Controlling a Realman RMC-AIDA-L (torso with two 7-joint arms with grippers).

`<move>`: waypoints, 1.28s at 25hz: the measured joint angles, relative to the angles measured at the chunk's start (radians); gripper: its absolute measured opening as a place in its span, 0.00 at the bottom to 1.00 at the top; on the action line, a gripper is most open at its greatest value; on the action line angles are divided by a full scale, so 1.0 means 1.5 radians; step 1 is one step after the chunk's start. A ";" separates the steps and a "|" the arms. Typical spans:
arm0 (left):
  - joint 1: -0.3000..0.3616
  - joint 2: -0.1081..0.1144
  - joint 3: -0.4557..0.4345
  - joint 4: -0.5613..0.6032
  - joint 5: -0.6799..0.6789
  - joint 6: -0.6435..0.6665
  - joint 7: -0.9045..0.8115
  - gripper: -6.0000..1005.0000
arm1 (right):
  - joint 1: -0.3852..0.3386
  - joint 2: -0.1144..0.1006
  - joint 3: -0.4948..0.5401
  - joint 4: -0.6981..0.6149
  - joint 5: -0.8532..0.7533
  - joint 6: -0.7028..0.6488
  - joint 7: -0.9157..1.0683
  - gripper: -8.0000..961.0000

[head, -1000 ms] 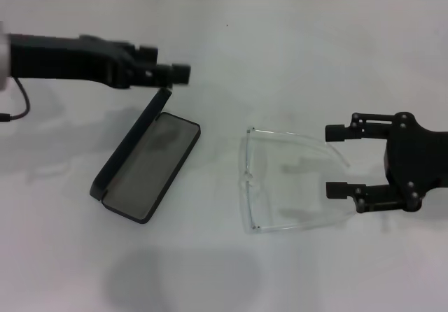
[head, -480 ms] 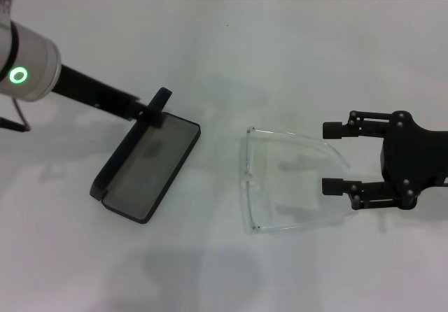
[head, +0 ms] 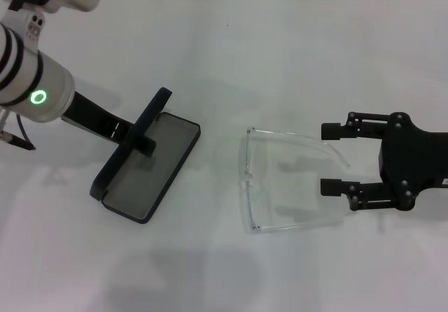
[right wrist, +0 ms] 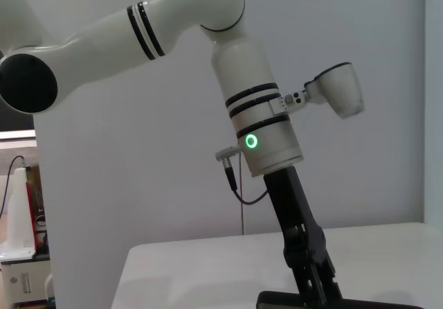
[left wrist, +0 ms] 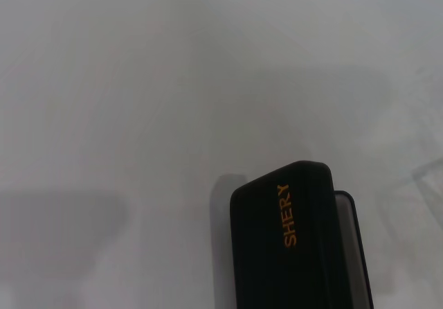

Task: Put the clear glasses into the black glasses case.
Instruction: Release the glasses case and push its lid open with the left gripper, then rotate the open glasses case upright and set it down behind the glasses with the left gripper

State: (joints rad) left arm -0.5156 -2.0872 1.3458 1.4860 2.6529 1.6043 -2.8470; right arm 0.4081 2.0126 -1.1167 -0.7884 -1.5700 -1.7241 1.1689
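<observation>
The black glasses case [head: 150, 168] lies open left of centre, its lid standing up along the left side and its grey lining showing. My left gripper [head: 142, 143] comes down steeply from the upper left and sits against the lid's middle, over the lining. The left wrist view shows the lid's outside [left wrist: 297, 253] with orange lettering. The clear glasses [head: 245, 179] lie unfolded on the table at centre, temple arms pointing right. My right gripper [head: 325, 158] is open just right of them, and the tip of the far temple lies well below its fingers. The right wrist view shows the left gripper [right wrist: 317, 292] touching the case [right wrist: 273, 299].
The white tabletop [head: 280, 60] runs to a tiled wall at the back. My white left forearm [head: 35, 88] with its green light ring hangs over the table's left side. A thin black cable [head: 17, 140] trails below it.
My left arm has swung from lying nearly level to pointing steeply down, and its gripper has slid from the lid's top end toward its middle. The right gripper has edged slightly left.
</observation>
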 joint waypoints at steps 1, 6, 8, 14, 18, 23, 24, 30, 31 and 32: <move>-0.001 0.000 0.000 -0.003 0.000 -0.001 0.000 0.82 | -0.001 0.000 0.000 0.000 0.000 -0.001 0.000 0.78; -0.001 0.000 0.008 -0.008 0.002 -0.011 0.000 0.82 | -0.005 0.000 0.000 0.001 0.000 -0.002 0.000 0.78; -0.002 0.000 0.014 -0.015 0.003 -0.012 0.000 0.81 | -0.008 0.000 0.000 0.001 0.000 -0.003 0.000 0.78; -0.004 -0.001 0.030 -0.017 0.008 -0.020 0.000 0.70 | -0.010 0.000 0.000 0.001 0.002 -0.003 0.000 0.78; -0.004 0.000 0.032 -0.016 0.008 -0.028 0.001 0.49 | -0.010 0.000 0.000 0.001 0.002 -0.003 0.000 0.78; -0.002 0.000 0.032 -0.014 0.009 -0.033 0.015 0.38 | -0.011 0.000 0.000 0.001 0.002 -0.003 0.001 0.78; -0.001 0.000 0.032 -0.013 0.009 -0.035 0.017 0.37 | -0.012 0.000 0.000 0.001 0.002 -0.003 0.001 0.78; -0.003 0.001 0.032 0.001 0.011 -0.049 0.047 0.34 | -0.012 0.000 0.002 0.001 0.002 -0.002 0.000 0.78; -0.003 0.001 0.032 0.006 0.013 -0.054 0.058 0.34 | -0.012 0.000 0.002 0.001 0.002 -0.002 0.000 0.78; -0.004 0.001 0.031 0.009 0.015 -0.063 0.075 0.33 | -0.012 0.000 0.002 0.001 0.002 -0.002 0.000 0.78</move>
State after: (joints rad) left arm -0.5212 -2.0862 1.3928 1.4989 2.6748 1.5100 -2.7346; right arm 0.3907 2.0126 -1.1136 -0.7868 -1.5677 -1.7267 1.1692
